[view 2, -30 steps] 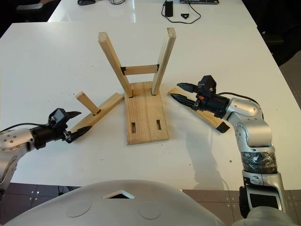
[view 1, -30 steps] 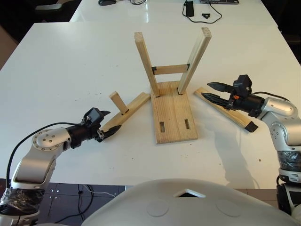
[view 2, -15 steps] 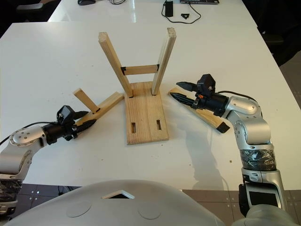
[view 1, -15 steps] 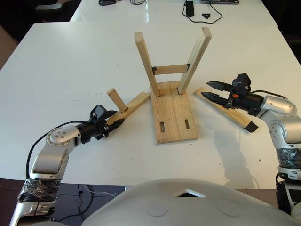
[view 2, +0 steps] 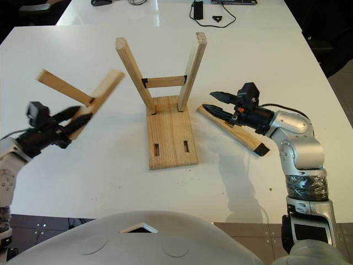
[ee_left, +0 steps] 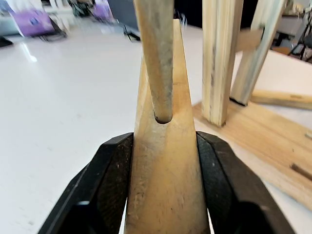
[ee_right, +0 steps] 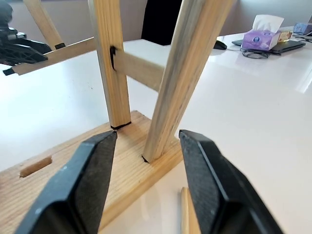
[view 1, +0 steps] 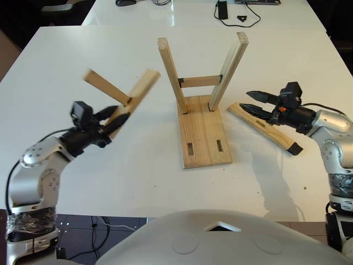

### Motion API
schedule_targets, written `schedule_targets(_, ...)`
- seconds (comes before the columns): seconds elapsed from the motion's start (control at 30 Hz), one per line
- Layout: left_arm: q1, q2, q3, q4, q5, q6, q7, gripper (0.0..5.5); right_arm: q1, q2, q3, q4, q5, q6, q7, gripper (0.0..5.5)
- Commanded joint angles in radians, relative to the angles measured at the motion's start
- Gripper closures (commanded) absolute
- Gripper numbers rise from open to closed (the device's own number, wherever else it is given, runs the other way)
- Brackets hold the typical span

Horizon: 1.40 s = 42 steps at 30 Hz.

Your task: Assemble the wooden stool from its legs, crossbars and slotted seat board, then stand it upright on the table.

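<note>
Now that my left pincer (view 1: 109,118), clamped on the leg-and-crossbar piece (view 1: 138,91), has lifted it off the table (view 1: 71,49) left of the seat board (view 1: 203,135), I can aim for its empty slots (view 1: 190,149), while my right pincer (view 1: 255,101) hangs spread above the loose leg (view 1: 276,135) on the board's right.

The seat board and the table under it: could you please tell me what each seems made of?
Seat board: pale wood, apparently unvarnished; lengthwise grain shows, matte surface. Table: smooth white top, slightly glossy with soft reflections; probably laminate or painted board, not certain.
</note>
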Motion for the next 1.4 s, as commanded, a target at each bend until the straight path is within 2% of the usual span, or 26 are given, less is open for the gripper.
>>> schedule_targets(0.03,-0.089,0.021,0.143,-0.136,-0.274,0.072,0.024,3.51,-0.099,-0.005,-0.151,-0.113,0.289,0.131,-0.02,3.15)
schedule_targets(0.1,-0.112,0.035,0.174,-0.225,-0.423,0.101,0.032,3.51,-0.142,-0.012,-0.196,-0.153,0.427,0.189,-0.039,3.15)
schedule_targets(0.17,-0.143,0.05,0.158,-0.316,-0.539,0.121,0.056,3.51,-0.176,-0.018,-0.202,-0.185,0.513,0.23,-0.045,2.88)
schedule_targets(0.3,-0.254,0.043,0.006,-0.425,-0.65,0.147,0.131,3.51,-0.221,-0.043,-0.143,-0.233,0.578,0.298,-0.012,2.26)
schedule_targets(0.5,-0.327,-0.02,-0.206,-0.438,-0.556,0.143,0.142,3.51,-0.359,-0.036,-0.019,-0.215,0.552,0.329,0.059,2.26)
schedule_targets(0.97,-0.376,-0.064,-0.336,-0.409,-0.443,0.135,0.119,3.51,-0.451,0.063,0.084,-0.193,0.506,0.302,0.082,2.26)
schedule_targets(1.23,-0.383,-0.088,-0.366,-0.38,-0.383,0.132,0.112,3.51,-0.438,0.092,0.09,-0.185,0.485,0.303,0.087,3.4)
schedule_targets(1.4,-0.392,-0.091,-0.361,-0.377,-0.382,0.136,0.121,3.51,-0.42,0.081,0.092,-0.182,0.447,0.293,0.094,3.48)
